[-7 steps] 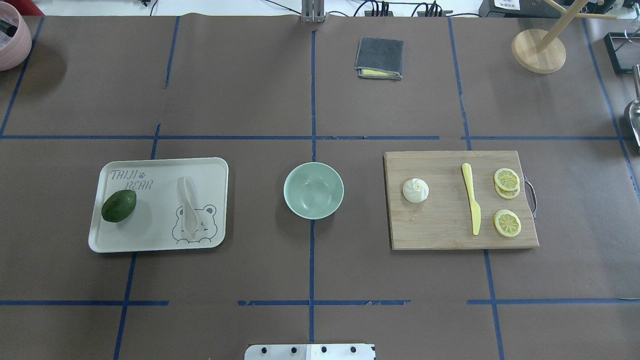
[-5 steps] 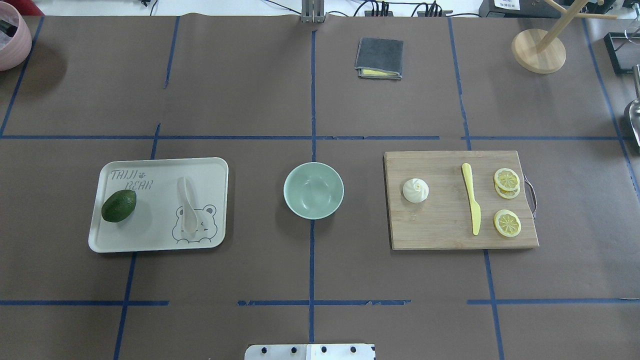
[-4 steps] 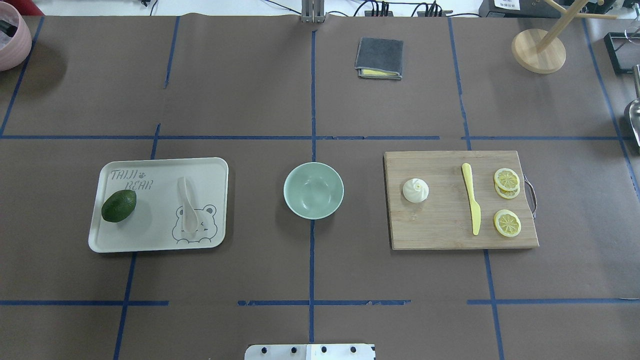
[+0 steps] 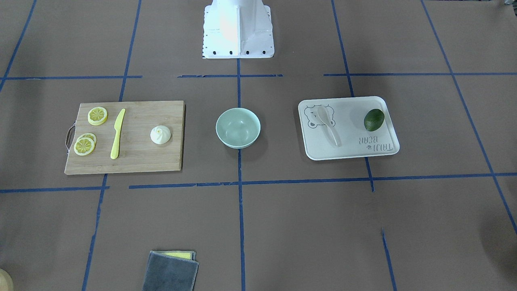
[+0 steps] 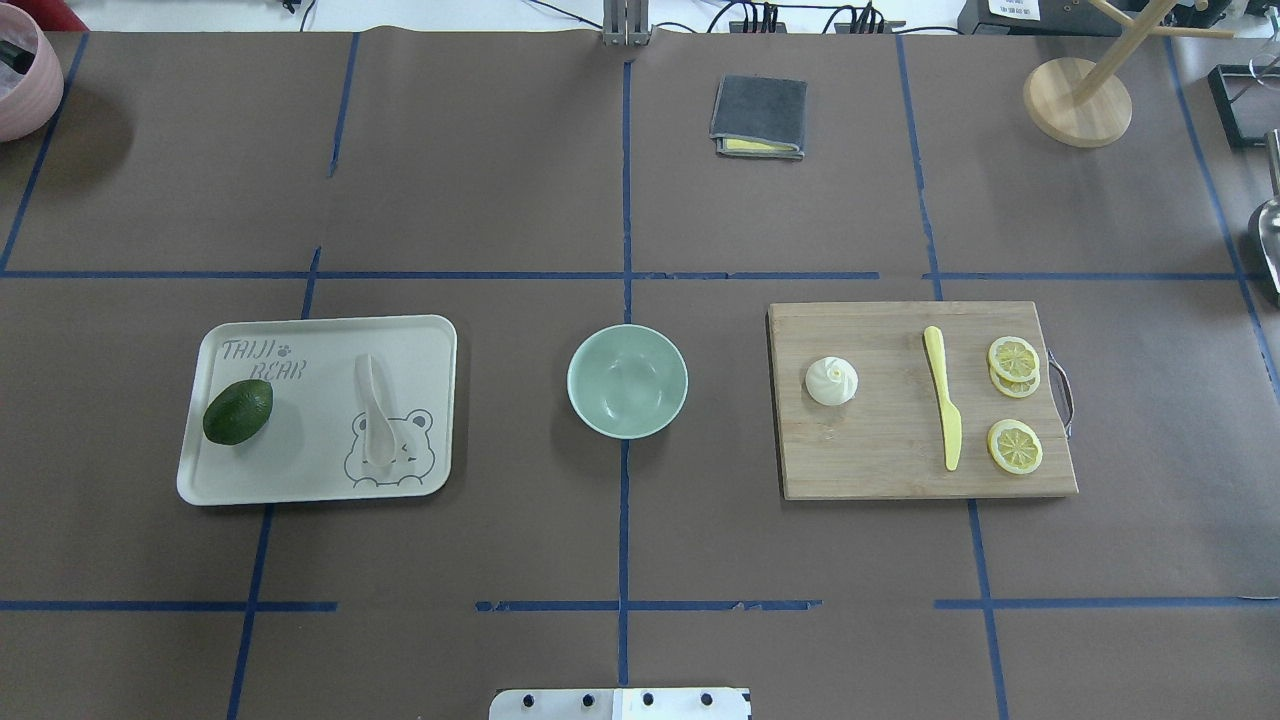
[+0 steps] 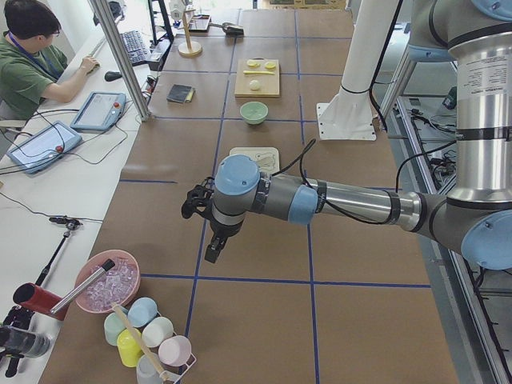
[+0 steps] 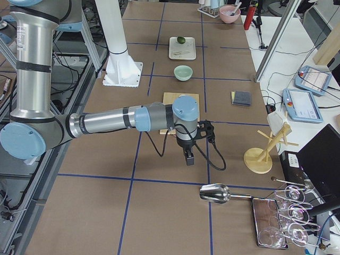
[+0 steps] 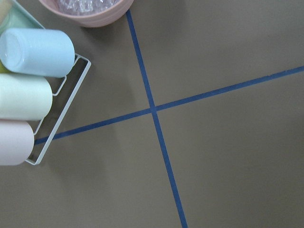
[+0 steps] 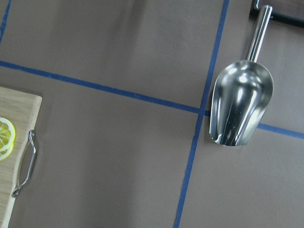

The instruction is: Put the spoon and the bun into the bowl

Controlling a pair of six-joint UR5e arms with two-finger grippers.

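Observation:
The cream spoon (image 5: 375, 410) lies on a cream tray (image 5: 420, 335) at the left. The white bun (image 5: 831, 381) sits on a wooden cutting board (image 5: 880, 460) at the right. The mint-green bowl (image 5: 627, 381) stands empty between them. All three also show in the front-facing view: the spoon (image 4: 329, 125), the bun (image 4: 160, 134) and the bowl (image 4: 238, 127). My left gripper (image 6: 214, 250) hangs over the table's left end, far from the tray. My right gripper (image 7: 189, 158) hangs beyond the board's handle end. Each shows only in a side view, so I cannot tell whether it is open or shut.
An avocado (image 5: 238, 411) lies on the tray. A yellow knife (image 5: 943, 397) and lemon slices (image 5: 1014, 360) lie on the board. A grey cloth (image 5: 759, 116) and a wooden stand (image 5: 1077, 101) are at the back. A metal scoop (image 9: 241, 102) lies far right, and cups (image 8: 28, 90) lie far left.

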